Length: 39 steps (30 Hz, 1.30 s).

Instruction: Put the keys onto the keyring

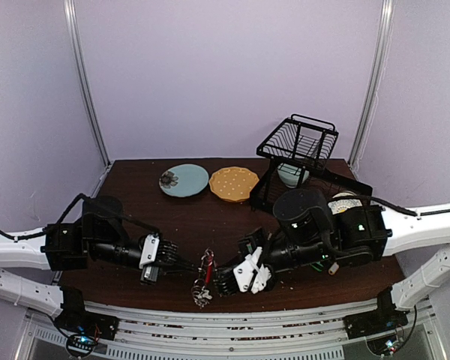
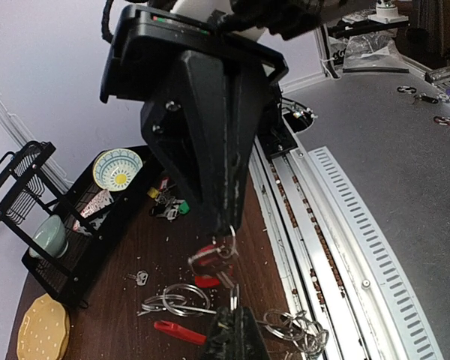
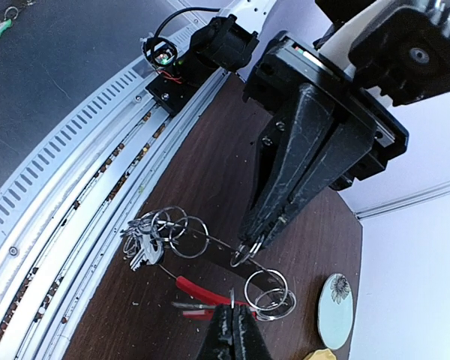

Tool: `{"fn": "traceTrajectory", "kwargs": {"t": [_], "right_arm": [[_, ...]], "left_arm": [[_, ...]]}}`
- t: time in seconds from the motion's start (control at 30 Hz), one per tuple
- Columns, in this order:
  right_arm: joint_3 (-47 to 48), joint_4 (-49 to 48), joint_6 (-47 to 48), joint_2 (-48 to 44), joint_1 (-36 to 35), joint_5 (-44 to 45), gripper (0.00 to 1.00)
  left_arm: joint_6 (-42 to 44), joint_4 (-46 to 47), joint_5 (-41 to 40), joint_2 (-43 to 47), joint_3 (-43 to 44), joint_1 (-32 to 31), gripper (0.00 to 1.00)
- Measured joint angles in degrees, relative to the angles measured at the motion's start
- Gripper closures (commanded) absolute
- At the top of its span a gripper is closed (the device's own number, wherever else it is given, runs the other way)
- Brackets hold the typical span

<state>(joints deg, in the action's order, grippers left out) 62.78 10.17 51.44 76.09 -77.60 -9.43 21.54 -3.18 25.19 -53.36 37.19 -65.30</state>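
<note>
Both end effectors meet low in the middle of the top view, over the front of the dark desk [image 1: 210, 217]. The left end effector [image 1: 189, 267] has its fingers pressed together, and so does the right end effector [image 1: 219, 279]; between their tips hangs the keyring [image 1: 207, 264], its red sleeve showing. In the left wrist view the keyring [image 2: 219, 255] dangles right under the opposite end effector's tip [image 2: 226, 222], which pinches a small key. In the right wrist view the wire loop [image 3: 210, 247] stretches from the facing end effector [image 3: 261, 232] towards the lower left of the frame, where a bunch of keys [image 3: 139, 244] lies on the desk near its front edge. Spare rings [image 3: 268, 294] lie just right of center, and a red-tagged key [image 3: 199, 289] sits beside them.

Towards the top of the top view stand a blue plate [image 1: 184, 180], a yellow plate [image 1: 234, 184] and a black wire rack [image 1: 300, 146]
</note>
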Motion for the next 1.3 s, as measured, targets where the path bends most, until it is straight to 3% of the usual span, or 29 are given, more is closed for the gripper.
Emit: {"fn": "traceTrajectory", "kwargs": {"t": [0.57,1.3], "right_arm": [[0.00,-3.43,8.52,2.36,-0.94,1.14,1.00],[0.50,-5.31,10.29,3.87,-1.16,-0.35,1.00]], "left_arm": [[-0.04,0.02,0.81,-0.33,0.02,0.00,1.00],[-0.13,-0.11,1.79,-0.66,0.02,0.00,1.00]]}}
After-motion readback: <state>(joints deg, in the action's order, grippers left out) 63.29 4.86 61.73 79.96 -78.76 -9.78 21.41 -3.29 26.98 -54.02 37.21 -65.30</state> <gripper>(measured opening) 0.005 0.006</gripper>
